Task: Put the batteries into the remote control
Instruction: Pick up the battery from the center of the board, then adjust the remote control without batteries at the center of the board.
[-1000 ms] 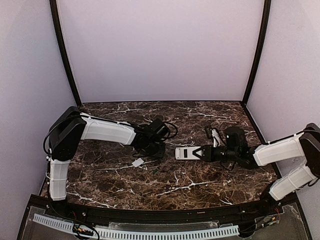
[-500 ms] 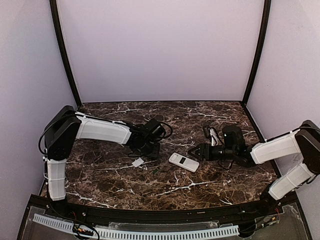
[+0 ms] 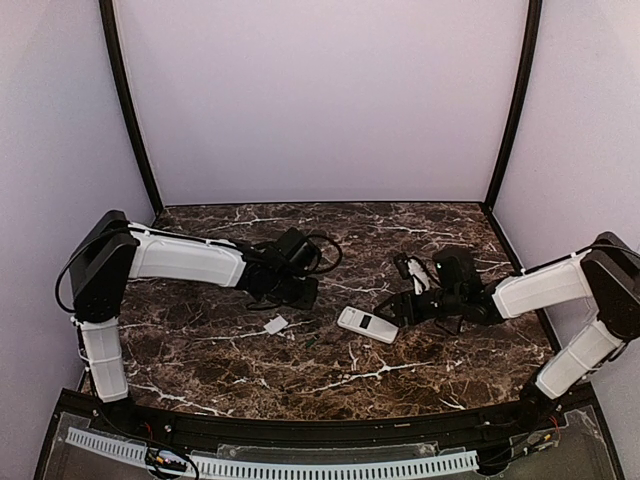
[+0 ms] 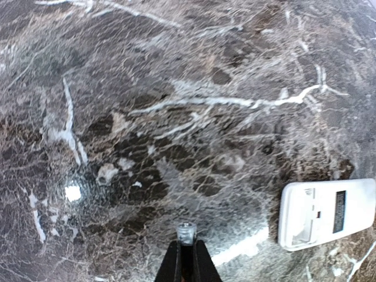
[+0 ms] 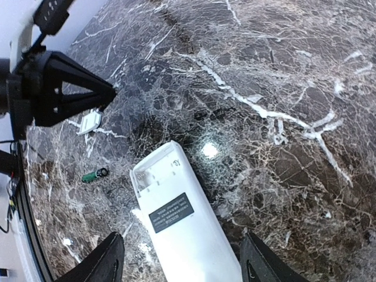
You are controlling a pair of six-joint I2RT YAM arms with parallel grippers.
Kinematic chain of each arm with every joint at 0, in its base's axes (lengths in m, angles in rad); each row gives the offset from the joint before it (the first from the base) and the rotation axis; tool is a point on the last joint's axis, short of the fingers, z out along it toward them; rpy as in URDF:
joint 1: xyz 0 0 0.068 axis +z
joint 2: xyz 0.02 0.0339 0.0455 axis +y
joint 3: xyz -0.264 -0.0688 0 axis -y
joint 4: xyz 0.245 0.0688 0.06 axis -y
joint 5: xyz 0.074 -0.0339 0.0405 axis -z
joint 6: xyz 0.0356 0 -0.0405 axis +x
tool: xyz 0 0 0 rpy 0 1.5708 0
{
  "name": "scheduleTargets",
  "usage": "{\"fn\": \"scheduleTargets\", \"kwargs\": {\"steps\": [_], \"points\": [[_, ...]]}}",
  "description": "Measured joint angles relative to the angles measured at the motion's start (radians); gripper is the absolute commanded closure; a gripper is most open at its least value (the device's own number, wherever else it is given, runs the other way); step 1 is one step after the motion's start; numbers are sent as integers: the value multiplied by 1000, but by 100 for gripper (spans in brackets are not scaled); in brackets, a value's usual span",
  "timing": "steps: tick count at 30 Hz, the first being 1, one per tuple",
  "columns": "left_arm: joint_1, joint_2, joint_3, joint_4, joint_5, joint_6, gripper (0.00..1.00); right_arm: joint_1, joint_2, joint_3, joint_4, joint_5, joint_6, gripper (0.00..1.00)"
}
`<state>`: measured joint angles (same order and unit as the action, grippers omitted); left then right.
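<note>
Right fingers (image 5: 185, 265) spread wide, gripping nothing. The remote control (image 5: 176, 217) lies flat on the counter (image 3: 250, 380) between them, gaps visible on both sides, its near end running back between the two fingertips (image 5: 111, 258). It lies back side up, dark label showing. The battery bay (image 5: 150, 173) at the end farthest from the right fingers is uncovered and looks empty.

Left fingers (image 4: 187, 251) pinched fully shut on a slim cylinder, the held battery (image 4: 187, 232), whose pale round end pokes out just past the tips. It hangs over bare counter. In the left wrist view the remote control (image 4: 329, 212) is off to the right of these fingers, well apart, open bay end nearest them.

Loose green battery (image 5: 94, 174) on the counter, left of the remote's bay end in the right wrist view, between the two sets of fingers. Small white cover piece (image 5: 91, 121) lies beyond it, just beside the left fingers (image 5: 61, 88).

Top view: remote control (image 3: 367, 324) just ahead of right fingers (image 3: 395, 308); left fingers (image 3: 298, 292) near the cover piece (image 3: 276, 324).
</note>
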<state>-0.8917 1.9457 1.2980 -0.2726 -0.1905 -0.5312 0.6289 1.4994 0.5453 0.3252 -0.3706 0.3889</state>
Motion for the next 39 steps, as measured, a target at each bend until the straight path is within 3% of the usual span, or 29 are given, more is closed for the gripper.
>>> {"fn": "scheduleTargets", "kwargs": {"steps": [9,23,29,37,39], "points": [[36,-61,-27,123,159,50,100,6,30,37,-119,-2,-208,33],[53,-97,-94,204,311,102,100,159,119,59,-111,55,-309,37],[57,-138,-125,216,314,108,100,187,127,84,-131,133,-286,28],[58,-159,-144,224,283,108,100,254,171,213,-278,314,-63,21],[60,-172,-157,225,274,108,100,286,198,254,-302,352,-8,4]]}}
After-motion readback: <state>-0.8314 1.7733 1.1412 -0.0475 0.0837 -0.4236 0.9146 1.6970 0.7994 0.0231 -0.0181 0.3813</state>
